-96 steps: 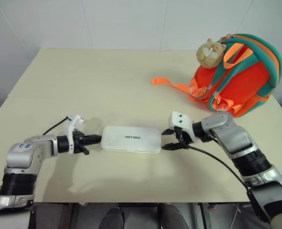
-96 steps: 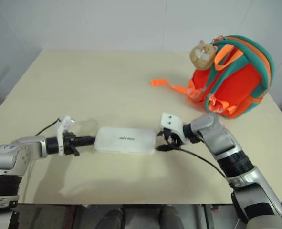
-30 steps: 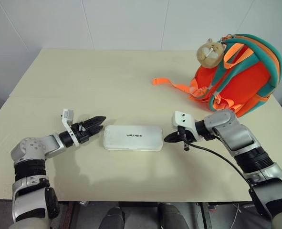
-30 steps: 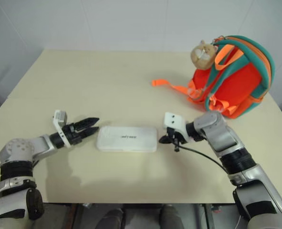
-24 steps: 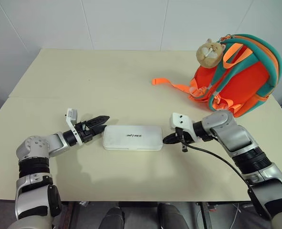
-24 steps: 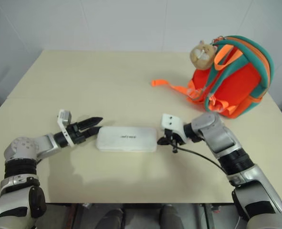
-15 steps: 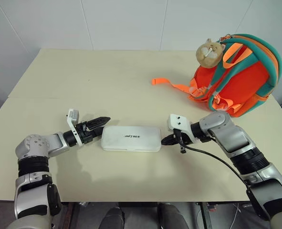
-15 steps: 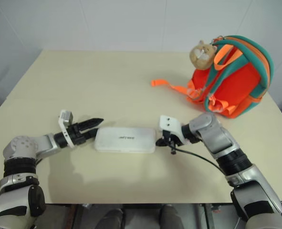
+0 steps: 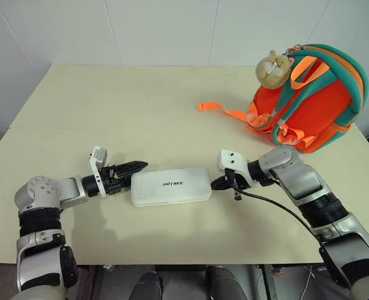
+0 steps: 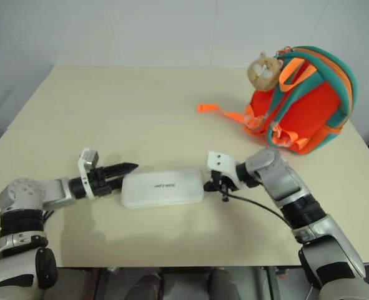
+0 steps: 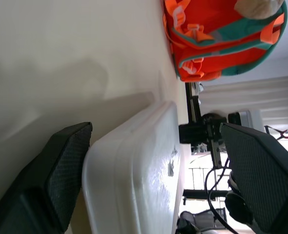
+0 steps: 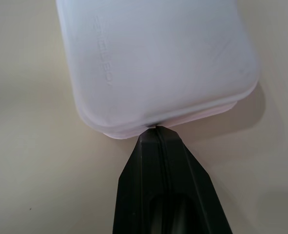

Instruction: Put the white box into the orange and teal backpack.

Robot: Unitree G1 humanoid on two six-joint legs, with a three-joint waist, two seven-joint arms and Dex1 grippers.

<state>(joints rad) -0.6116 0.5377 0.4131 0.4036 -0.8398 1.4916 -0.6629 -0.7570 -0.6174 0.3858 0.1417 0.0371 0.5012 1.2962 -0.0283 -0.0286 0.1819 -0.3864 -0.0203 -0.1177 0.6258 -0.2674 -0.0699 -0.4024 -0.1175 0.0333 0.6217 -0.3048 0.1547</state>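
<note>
The white box (image 9: 170, 185) lies flat on the cream table (image 9: 140, 106), near its front edge, with small dark lettering on its lid that reads UNITREE. Its far underside is hidden from the head cameras.

The orange and teal backpack (image 9: 309, 100) stands upright at the table's far right corner, well apart from the box; its opening cannot be made out. A tan plush toy (image 9: 275, 69) hangs at its top, and an orange strap (image 9: 225, 111) trails across the table towards the middle.

The left hand (image 9: 133, 167) reaches in low from the left, almost level, fingers spread wide. In the left wrist view one finger (image 11: 61, 165) sits just beside the box's left end and the other stands above the lid; whether either touches is unclear.

The right hand (image 9: 216, 182) points left and downward, fingers pressed shut, pinching the box's rim. Its tip (image 12: 156, 141) meets the edge of the box's right end.
</note>
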